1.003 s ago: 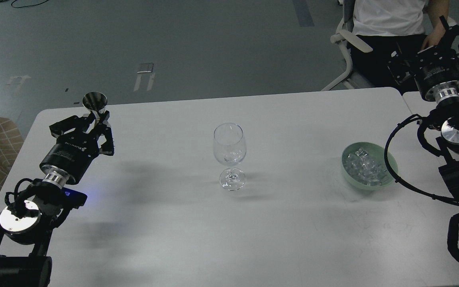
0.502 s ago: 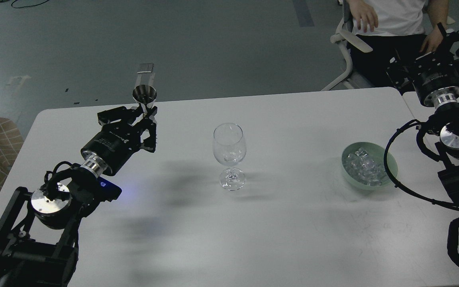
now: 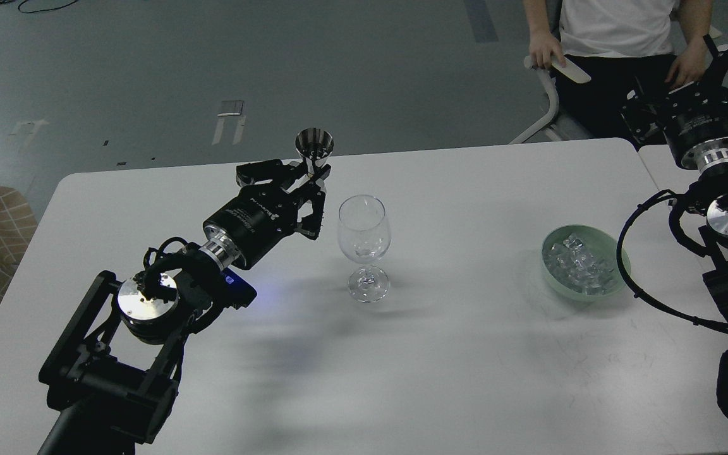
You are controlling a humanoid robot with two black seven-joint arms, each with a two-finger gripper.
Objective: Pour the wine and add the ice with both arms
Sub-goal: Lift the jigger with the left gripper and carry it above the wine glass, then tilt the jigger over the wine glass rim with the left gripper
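The left gripper (image 3: 311,183) sits left of centre in the frame, its fingers closed on the narrow waist of a small metal jigger (image 3: 314,146) held upright, mouth up, just to the upper left of the wine glass (image 3: 364,246). The glass stands upright on the white table (image 3: 465,354) at mid-frame; whether any wine is in the jigger or the glass cannot be made out. The ice (image 3: 580,265) lies heaped in a pale green bowl (image 3: 617,262) on the table at right of centre, well apart from the glass. The right gripper (image 3: 727,60) is at the upper right edge, raised beyond the table's far corner near a seated person (image 3: 617,28); it looks dark and end-on, so how far its fingers are parted cannot be told, and nothing is seen in it.
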